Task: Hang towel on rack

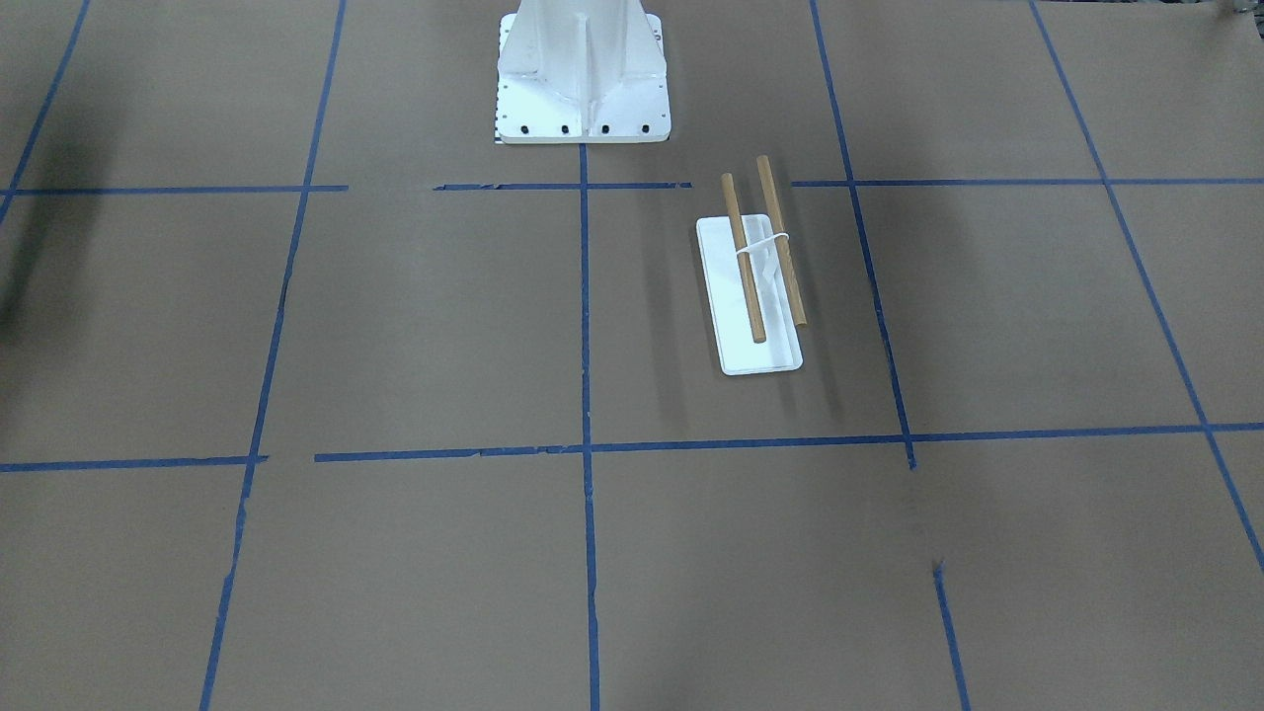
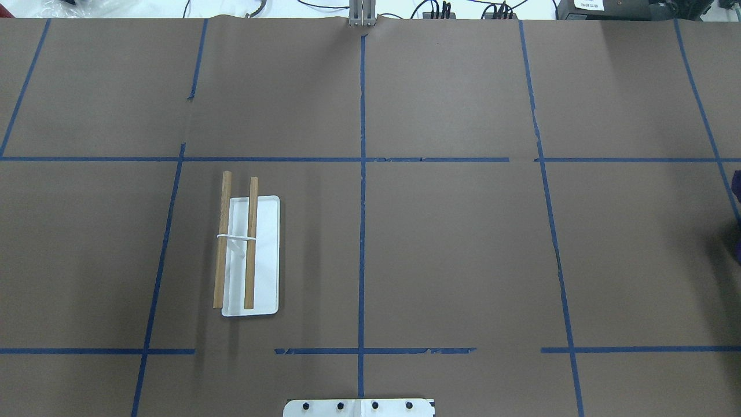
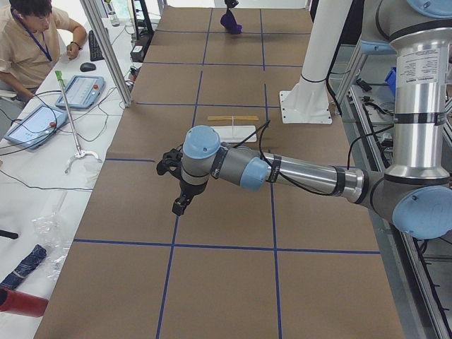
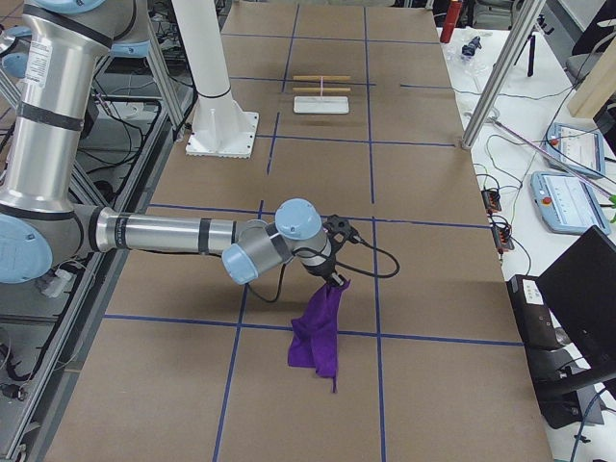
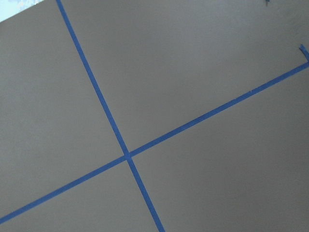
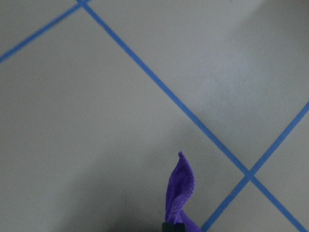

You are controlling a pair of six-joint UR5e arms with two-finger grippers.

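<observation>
Holding the towel (image 4: 318,332) aloft, far from the rack (image 1: 758,259).
Front view: the rack stands bare, right of centre. Overhead: a purple sliver shows at the right edge. Left side view: the left gripper (image 3: 180,205) hovers over the table (image 3: 226,282), and its opening cannot be told. Right side view: the right gripper (image 4: 335,277) is clamped on one corner of the hanging towel. Right wrist view: little cloth passes the fingertips, so the pinch may slip in transit, or trailing cloth may topple the rack.

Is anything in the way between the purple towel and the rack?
Nothing visible. The purple towel hangs from the right gripper, and only bare brown table lies between it and the rack far across.
</observation>
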